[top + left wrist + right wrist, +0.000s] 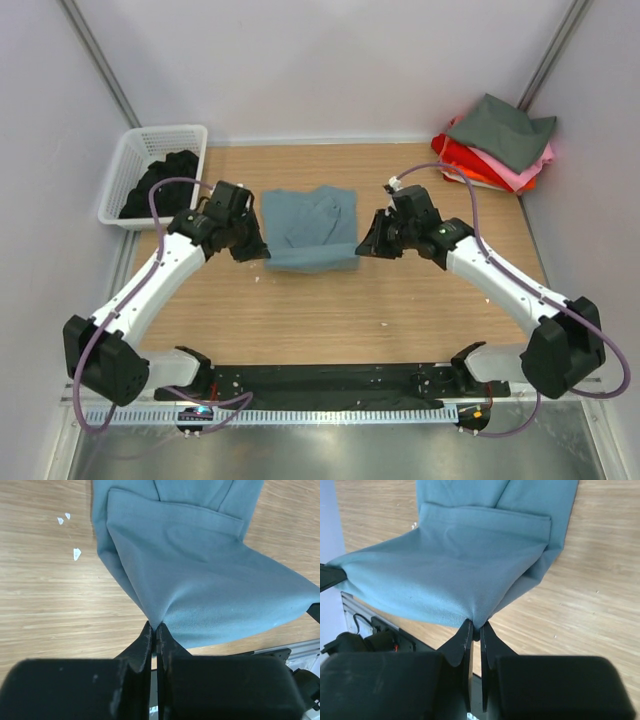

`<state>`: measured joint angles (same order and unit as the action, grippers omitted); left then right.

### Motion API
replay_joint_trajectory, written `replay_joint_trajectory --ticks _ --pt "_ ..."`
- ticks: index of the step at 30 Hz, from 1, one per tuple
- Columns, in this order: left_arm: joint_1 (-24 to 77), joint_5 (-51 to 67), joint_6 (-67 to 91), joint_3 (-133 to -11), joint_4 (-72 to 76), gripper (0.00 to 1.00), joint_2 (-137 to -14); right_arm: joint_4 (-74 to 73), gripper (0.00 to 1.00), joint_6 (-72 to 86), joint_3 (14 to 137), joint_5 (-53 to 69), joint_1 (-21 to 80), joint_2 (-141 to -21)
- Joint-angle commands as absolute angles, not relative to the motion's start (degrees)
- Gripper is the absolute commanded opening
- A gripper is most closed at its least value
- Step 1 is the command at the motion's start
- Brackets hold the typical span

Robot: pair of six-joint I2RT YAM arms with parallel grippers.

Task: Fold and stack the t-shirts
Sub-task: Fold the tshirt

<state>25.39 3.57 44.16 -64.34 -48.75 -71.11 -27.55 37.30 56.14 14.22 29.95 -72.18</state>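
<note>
While both grippers pinch it, the blue-grey t-shirt point(310, 228) lies in the middle of the table point(400, 320). The left gripper point(258, 250) is closed tight on the near left corner of the cloth. The right gripper point(365, 246) is closed tight on the near right corner. Both wrist views show the cloth going right into the shut fingers.

The near edge of the shirt is lifted a little and hangs between the two grippers. The rest of the shirt rests flat on the wood and runs away from them, toward the far edge of the table. So the long way of the shirt goes from near to far, and each arm is just as close as the other.

The next move is probably to carry the near edge over toward the far edge, both arms going together so the fold is straight.

The stack of folded t-shirts point(495, 150) sits at the far right corner, closer to the right arm. A black t-shirt point(160, 185) waits in the basket point(125, 165) at the far left corner.
</note>
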Motion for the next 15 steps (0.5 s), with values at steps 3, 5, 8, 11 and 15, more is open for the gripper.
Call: replay_joint_trajectory --ticks 3,5,8,11,15 --pt "22.3 2.5 39.8 -73.0 -50.7 0.00 -77.2 -28.8 0.01 32.9 64.2 11.9 27.6 -79.2" --pt "20.3 3.2 39.0 -75.5 -50.9 0.00 -81.3 -28.7 0.01 31.6 68.2 12.6 26.2 -83.6" --pt "16.4 4.9 37.5 -84.7 -50.5 0.01 -90.8 -30.7 0.01 29.4 82.9 12.4 22.9 -95.3" --pt "11.1 6.5 35.3 -96.6 -49.9 0.08 -105.2 -34.3 0.09 29.2 99.9 8.0 21.5 -109.4" --pt "6.1 15.1 35.3 -132.8 -63.1 0.53 -134.5 -47.7 0.86 30.4 134.8 8.5 19.2 -135.7"
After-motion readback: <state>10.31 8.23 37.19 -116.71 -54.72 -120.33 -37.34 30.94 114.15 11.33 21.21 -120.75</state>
